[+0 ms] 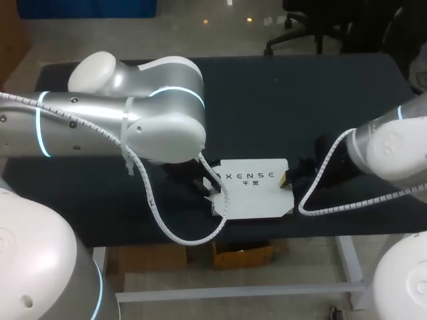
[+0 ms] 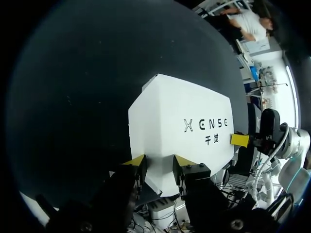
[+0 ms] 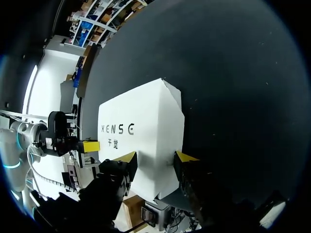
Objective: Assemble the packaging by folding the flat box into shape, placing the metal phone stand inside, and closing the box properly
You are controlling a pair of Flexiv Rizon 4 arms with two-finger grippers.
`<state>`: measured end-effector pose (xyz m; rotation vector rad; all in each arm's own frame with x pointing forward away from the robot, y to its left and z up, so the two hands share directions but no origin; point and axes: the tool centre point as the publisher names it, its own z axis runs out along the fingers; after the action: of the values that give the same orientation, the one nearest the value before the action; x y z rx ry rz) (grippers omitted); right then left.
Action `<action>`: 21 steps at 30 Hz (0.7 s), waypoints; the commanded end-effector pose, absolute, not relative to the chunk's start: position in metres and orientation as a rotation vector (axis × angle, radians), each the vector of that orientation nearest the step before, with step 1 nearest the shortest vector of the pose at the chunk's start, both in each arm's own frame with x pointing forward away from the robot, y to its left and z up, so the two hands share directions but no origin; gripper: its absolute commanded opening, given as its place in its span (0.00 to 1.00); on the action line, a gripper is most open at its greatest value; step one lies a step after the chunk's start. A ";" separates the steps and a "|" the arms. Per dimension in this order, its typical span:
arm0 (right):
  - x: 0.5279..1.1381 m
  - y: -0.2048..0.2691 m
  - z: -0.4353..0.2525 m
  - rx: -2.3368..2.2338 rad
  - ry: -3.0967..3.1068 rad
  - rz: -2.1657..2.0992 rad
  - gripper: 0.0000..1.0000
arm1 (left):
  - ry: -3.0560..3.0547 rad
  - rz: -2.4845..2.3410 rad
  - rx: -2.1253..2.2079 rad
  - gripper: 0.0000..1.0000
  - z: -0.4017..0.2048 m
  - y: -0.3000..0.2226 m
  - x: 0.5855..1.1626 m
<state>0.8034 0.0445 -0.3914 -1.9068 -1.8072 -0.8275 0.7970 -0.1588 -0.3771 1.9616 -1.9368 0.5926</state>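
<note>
At bench front edge, left gripper and right gripper jaws clamp box ends; squeeze unevenly, you likely crumple it.

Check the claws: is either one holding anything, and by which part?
Cannot tell. The left claw is at one end of the box and the right claw at the other, but no clear grip shows.

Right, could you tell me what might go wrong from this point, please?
1. The white box lies near the front edge of the table; a push that way might tip it off.
2. The left gripper and right gripper sit at opposite ends of it; uneven pressure may skew or crush it.
3. No phone stand is visible, so the box may get closed empty.
</note>
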 end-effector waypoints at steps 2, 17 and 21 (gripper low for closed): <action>0.804 0.043 -0.391 -1.882 -1.794 -0.844 0.47 | -1.919 0.619 1.946 0.39 -0.384 -0.159 0.796; 0.805 0.044 -0.391 -1.872 -1.783 -0.854 0.46 | -1.875 0.681 1.889 0.42 -0.390 -0.160 0.800; 0.805 0.044 -0.391 -1.870 -1.783 -0.856 0.47 | -1.862 0.685 1.880 0.42 -0.391 -0.160 0.801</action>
<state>0.8041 0.0443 -0.3911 -1.8791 -1.7871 -0.8521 0.7978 -0.1596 -0.3835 1.8926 -1.8683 0.6866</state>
